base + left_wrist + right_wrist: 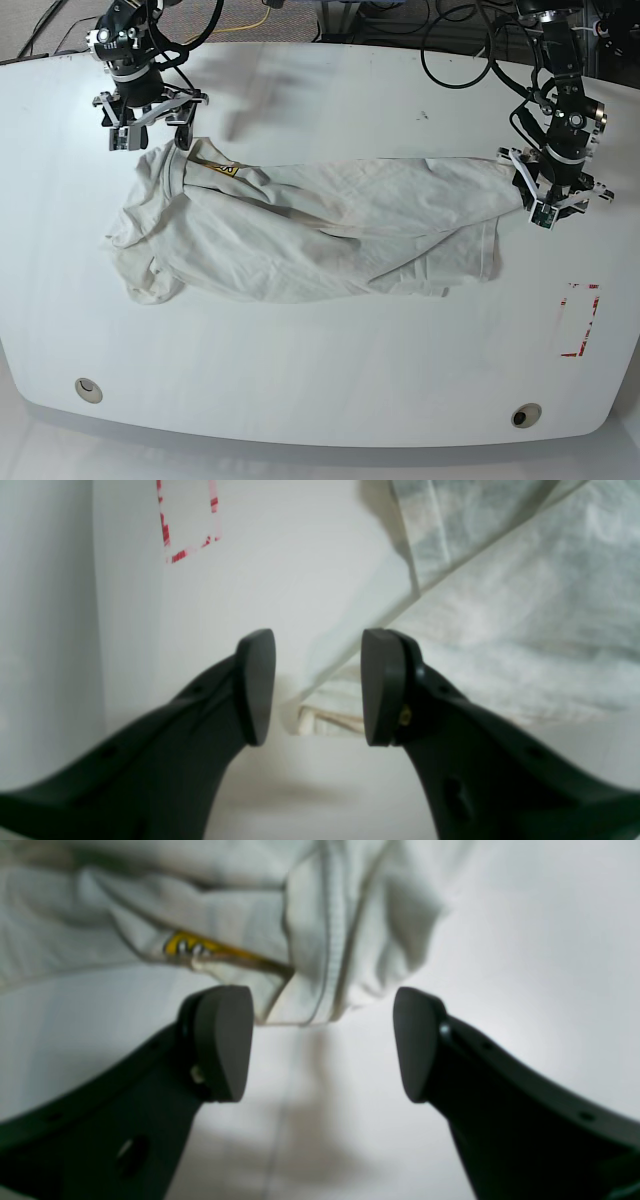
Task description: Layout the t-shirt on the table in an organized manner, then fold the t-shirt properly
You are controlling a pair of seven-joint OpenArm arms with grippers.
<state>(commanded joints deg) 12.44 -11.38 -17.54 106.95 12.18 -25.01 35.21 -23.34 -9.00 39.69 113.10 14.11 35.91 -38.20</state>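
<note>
Two grippers sit at opposite ends of shirt, spread crumpled across table middle. Base view alone shows whole layout: shirt bunched at its left, flatter toward right. Right wrist view shows yellow graphic strip tucked in fold, sleeve hem hanging just beyond right gripper, jaws wide, nothing between. Left wrist view shows left gripper parted, folded shirt corner lying beyond gap, contact unclear. Red rectangle mark near left arm; grommet holes along near edge. Cables behind table.
</note>
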